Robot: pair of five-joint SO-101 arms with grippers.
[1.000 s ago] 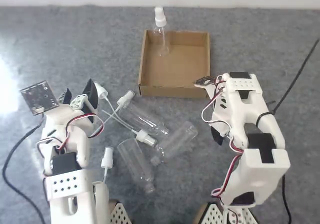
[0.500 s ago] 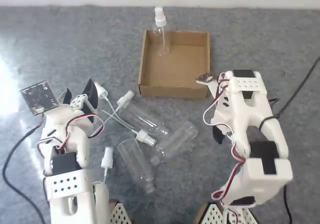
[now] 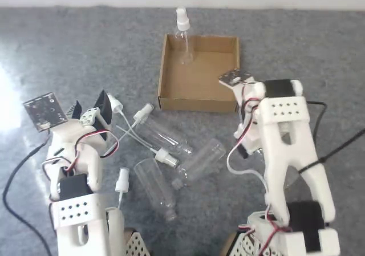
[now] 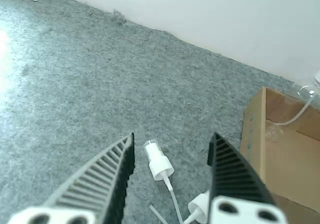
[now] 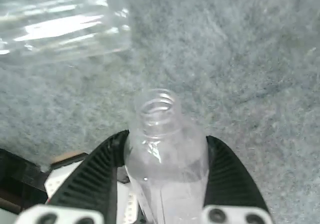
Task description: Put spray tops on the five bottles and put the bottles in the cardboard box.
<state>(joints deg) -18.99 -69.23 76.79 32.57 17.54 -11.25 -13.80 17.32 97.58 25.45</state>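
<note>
My right gripper (image 5: 166, 142) is shut on a clear bottle (image 5: 162, 134) with a bare threaded neck; in the high view this arm (image 3: 279, 119) stands just right of the cardboard box (image 3: 169, 76). One bottle with a spray top (image 3: 183, 35) stands upright at the box's far wall. Three clear bottles (image 3: 167, 135) (image 3: 154, 189) (image 3: 203, 158) lie on the carpet between the arms. Loose spray tops (image 3: 115, 104) (image 3: 143, 114) (image 3: 163, 155) (image 3: 122, 181) lie among them. My left gripper (image 4: 171, 140) is open above the carpet, to the left of one spray top (image 4: 158, 165).
Grey carpet (image 3: 68, 45) covers the table up to a white wall at the back. Thin dip tubes (image 3: 132, 133) trail from the spray tops. A bottle (image 5: 60, 22) lies on the carpet close beyond the held one. A black cable (image 3: 342, 79) runs off at the right.
The right arm has risen and tilted forward, its wrist moving up toward the box's near right corner. The left arm and the things on the carpet have stayed put.
</note>
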